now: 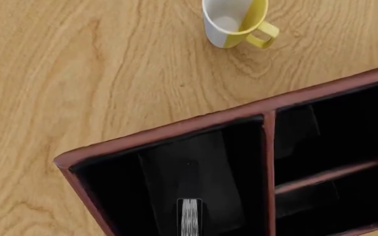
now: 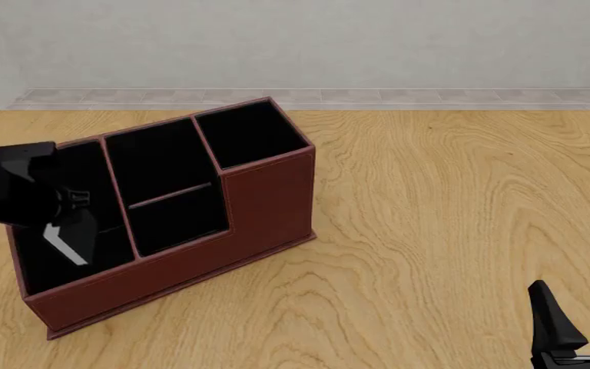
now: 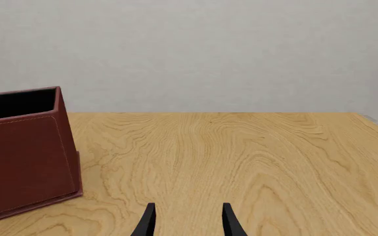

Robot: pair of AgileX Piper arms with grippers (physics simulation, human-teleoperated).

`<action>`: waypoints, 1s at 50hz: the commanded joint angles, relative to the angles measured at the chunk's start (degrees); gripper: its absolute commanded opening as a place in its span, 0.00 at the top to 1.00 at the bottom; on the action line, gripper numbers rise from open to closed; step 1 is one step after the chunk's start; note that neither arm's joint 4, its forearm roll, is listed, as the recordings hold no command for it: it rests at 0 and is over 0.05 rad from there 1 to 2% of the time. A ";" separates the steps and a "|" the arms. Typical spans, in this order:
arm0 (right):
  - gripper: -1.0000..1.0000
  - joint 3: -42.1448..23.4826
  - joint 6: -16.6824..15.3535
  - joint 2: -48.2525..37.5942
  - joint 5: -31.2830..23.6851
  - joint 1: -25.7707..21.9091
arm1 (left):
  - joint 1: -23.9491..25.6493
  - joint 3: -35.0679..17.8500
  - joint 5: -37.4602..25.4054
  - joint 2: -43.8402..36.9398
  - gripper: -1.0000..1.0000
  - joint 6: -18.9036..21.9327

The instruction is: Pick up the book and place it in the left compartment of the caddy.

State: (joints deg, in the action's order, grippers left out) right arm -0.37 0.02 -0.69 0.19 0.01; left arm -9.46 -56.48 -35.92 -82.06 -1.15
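Here the left gripper hangs over the left compartment of the caddy, clenched on the book, white page edge showing, not yet lowered into it. Best to lower it straight, clear of the divider, then release. The right gripper idles, released, well apart.
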 commanded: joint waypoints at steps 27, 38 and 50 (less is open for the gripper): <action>0.00 0.10 -0.02 0.17 -0.04 -0.01 | 0.37 2.19 4.38 -2.05 1.00 1.44; 0.00 0.10 -0.02 0.17 -0.04 -0.01 | 0.72 3.38 5.69 -2.55 1.00 1.57; 0.00 0.10 -0.02 0.17 -0.04 -0.01 | 0.35 3.40 5.91 -2.81 1.00 2.08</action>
State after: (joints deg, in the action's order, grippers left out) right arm -0.37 0.01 -0.69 0.19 0.01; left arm -9.00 -52.72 -30.09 -85.17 -0.18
